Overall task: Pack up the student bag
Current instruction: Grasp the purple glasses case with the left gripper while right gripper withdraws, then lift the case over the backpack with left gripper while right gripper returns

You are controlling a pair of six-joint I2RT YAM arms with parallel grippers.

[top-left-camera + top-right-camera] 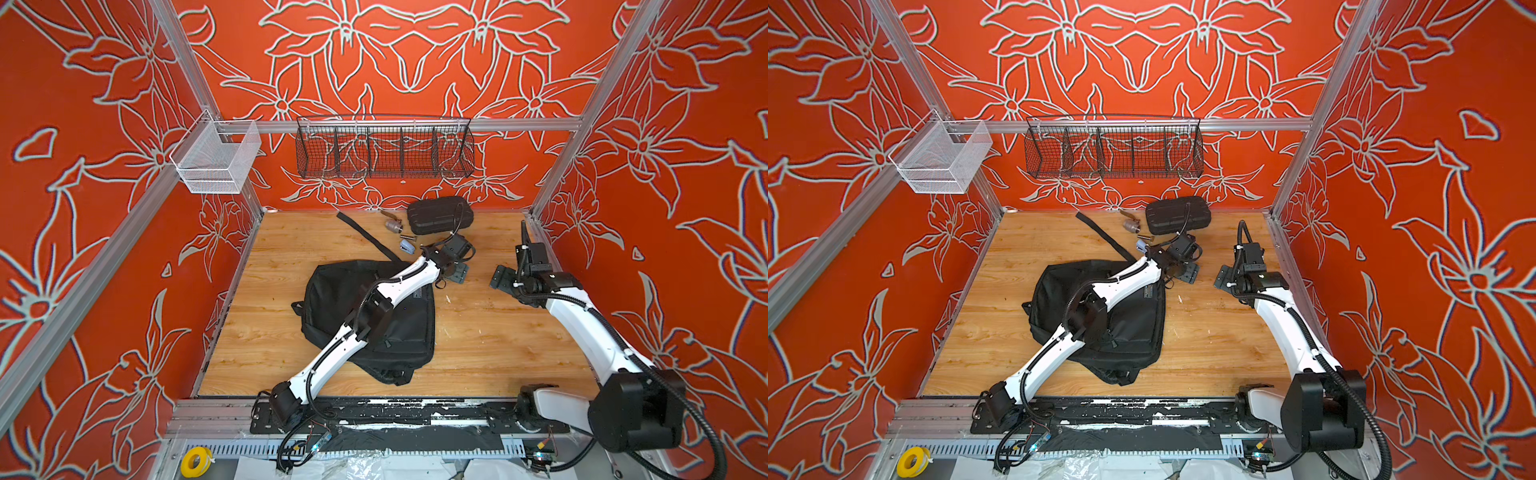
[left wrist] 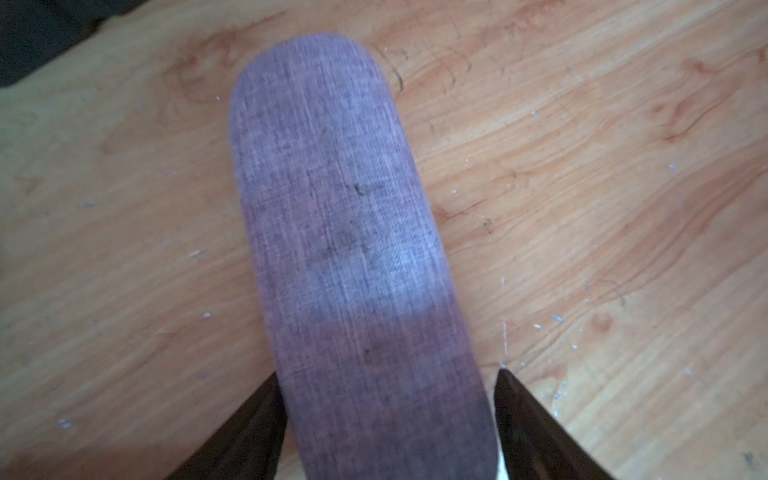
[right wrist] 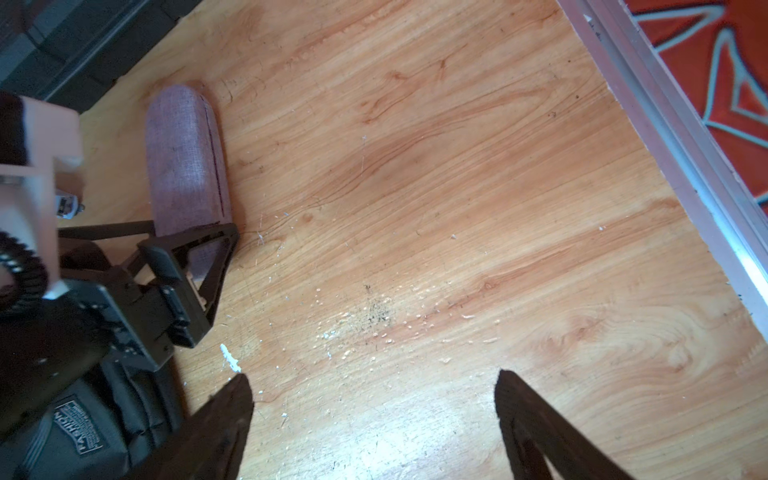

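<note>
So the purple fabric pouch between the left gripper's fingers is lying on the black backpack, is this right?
Not quite: the purple fabric pouch is between the fingers of the left gripper, but it lies on the wooden table, not on the black backpack. The left wrist view shows wood on both sides of it.

Both top views overhead, facing down, wrist views close — sharing table [image 2: 582, 124]

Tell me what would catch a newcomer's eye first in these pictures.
The red-orange walls with pale flower outlines surround everything. In both top views a large soft black fabric backpack lies in the middle of the wooden tabletop, the left arm stretched over it. In the left wrist view the left tool straddles a long purple woven fabric pouch lying on the wood.
</note>
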